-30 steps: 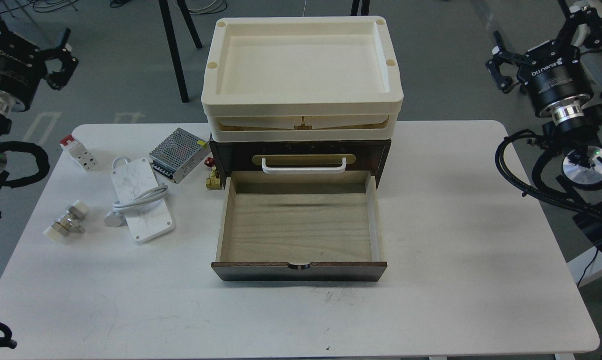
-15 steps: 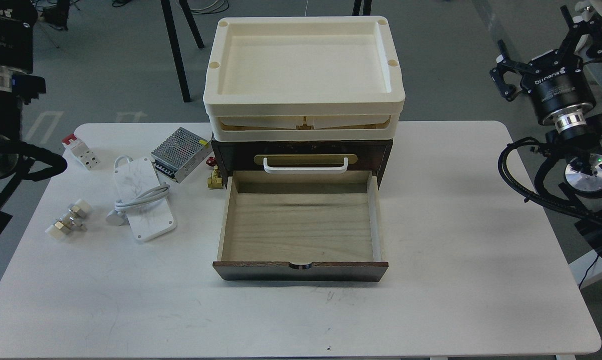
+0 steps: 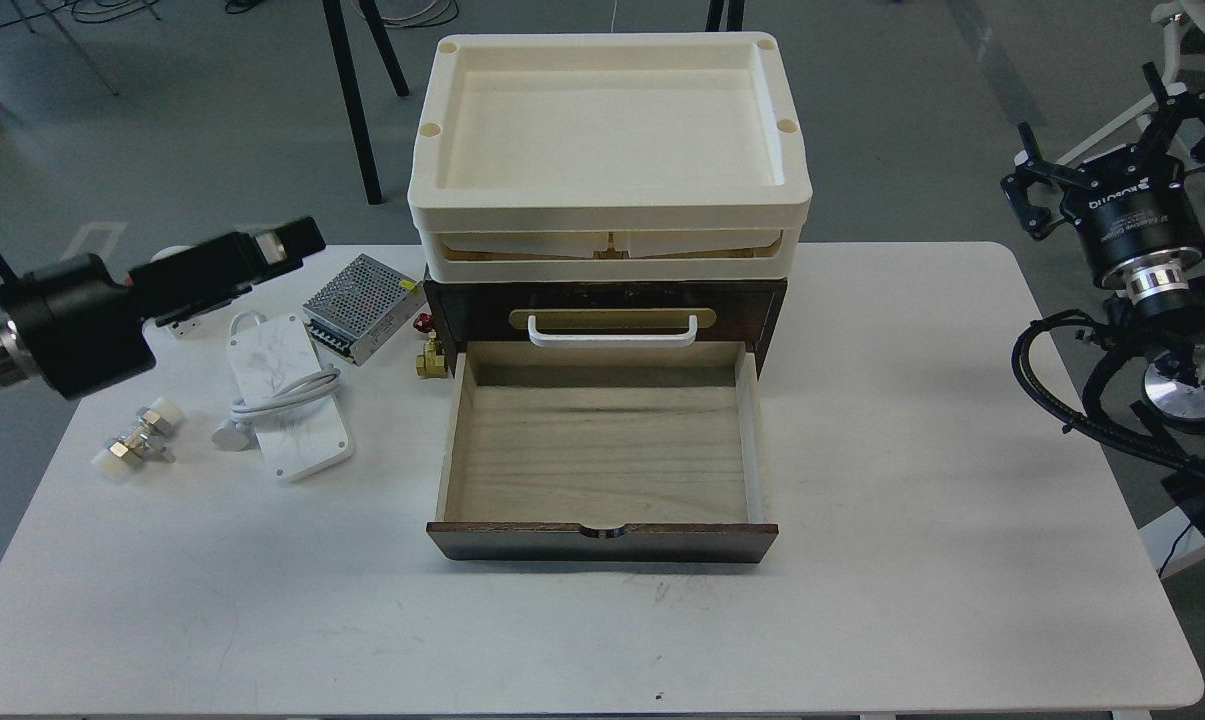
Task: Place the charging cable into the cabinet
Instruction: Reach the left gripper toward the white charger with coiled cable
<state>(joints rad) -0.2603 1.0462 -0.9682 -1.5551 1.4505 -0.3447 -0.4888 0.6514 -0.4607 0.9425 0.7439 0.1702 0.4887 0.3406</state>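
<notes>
The charging cable (image 3: 284, 398), a flat white marbled slab with a white cord and plug across it, lies on the table left of the cabinet (image 3: 602, 300). The cabinet's pale wood drawer (image 3: 602, 455) is pulled out and empty, and a cream tray (image 3: 607, 120) sits on top. My left gripper (image 3: 280, 245) reaches in from the left, just behind the cable and above the table's back left. It is seen side-on and dark, so its fingers cannot be told apart. My right gripper (image 3: 1122, 150) is open and empty, off the table's right edge.
A perforated metal power-supply box (image 3: 362, 305) lies between the cable and the cabinet. A breaker block (image 3: 187, 325) is mostly hidden under my left arm. A metal fitting with white caps (image 3: 137, 445) lies at the left edge. A brass fitting (image 3: 428, 358) sits by the cabinet's left corner.
My left arm has swung down and in from the upper left, so its gripper now points right over the table's back left. My right gripper has drifted slightly right.
</notes>
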